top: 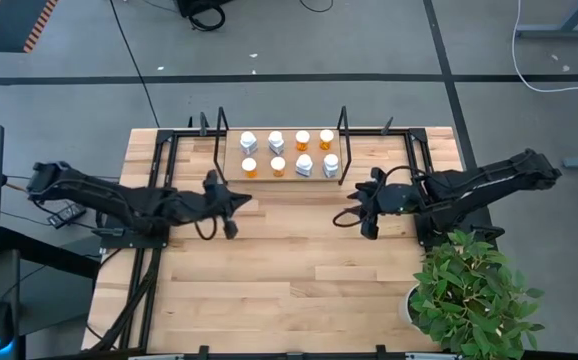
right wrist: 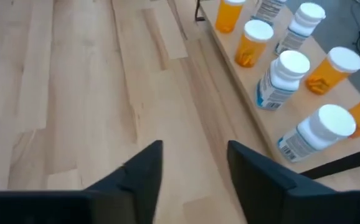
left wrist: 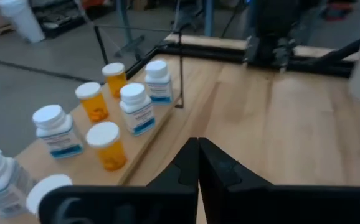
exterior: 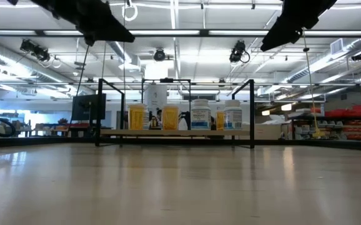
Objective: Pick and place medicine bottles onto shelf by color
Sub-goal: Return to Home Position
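The shelf (top: 285, 154), a light wooden board with black wire uprights at its ends, lies at the table's far edge. Eight medicine bottles with white caps stand upright on it in two rows, some orange (top: 250, 167), others white (top: 330, 163). They also show in the low view (exterior: 168, 117) and in both wrist views (left wrist: 108, 144) (right wrist: 279, 78). My left gripper (top: 237, 203) hovers shut, just near and left of the shelf. My right gripper (top: 351, 210) hovers open, just near and right of it. Neither gripper holds anything.
A potted green plant (top: 469, 295) stands at the table's near right corner, close to the right arm. Black metal frame rails (top: 159, 170) (top: 419, 160) run along both sides of the slatted tabletop (top: 279, 270), whose bare wood stretches between the grippers and the near edge.
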Motion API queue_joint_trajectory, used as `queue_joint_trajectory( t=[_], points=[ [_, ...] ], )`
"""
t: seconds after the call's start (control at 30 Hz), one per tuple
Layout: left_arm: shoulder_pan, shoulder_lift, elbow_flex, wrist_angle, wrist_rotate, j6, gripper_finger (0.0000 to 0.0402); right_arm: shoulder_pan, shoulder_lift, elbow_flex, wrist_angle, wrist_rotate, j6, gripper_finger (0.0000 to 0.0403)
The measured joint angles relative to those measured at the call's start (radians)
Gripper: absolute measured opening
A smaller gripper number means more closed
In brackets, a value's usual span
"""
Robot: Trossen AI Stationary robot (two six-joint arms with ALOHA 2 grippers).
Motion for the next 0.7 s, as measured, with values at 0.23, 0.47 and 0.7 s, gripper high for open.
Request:
queue_joint_trajectory(
  t=[0.23,0.47,0.7],
  points=[
    [0.068,-0.209,-0.277,0.221,0.12,0.026,0.0003,-0.047,-0.069,0.0,-0.012,-0.057,-0.047,0.0064],
    [0.073,-0.492,-0.45,0.295,0.182,0.041,0.0002,-0.047,-0.177,-0.05,0.037,-0.057,-0.065,0.0013],
    [0.091,-0.738,-0.535,0.235,0.327,0.054,0.0001,-0.047,-0.369,-0.313,0.219,-0.074,-0.026,0.0012]
  ],
)
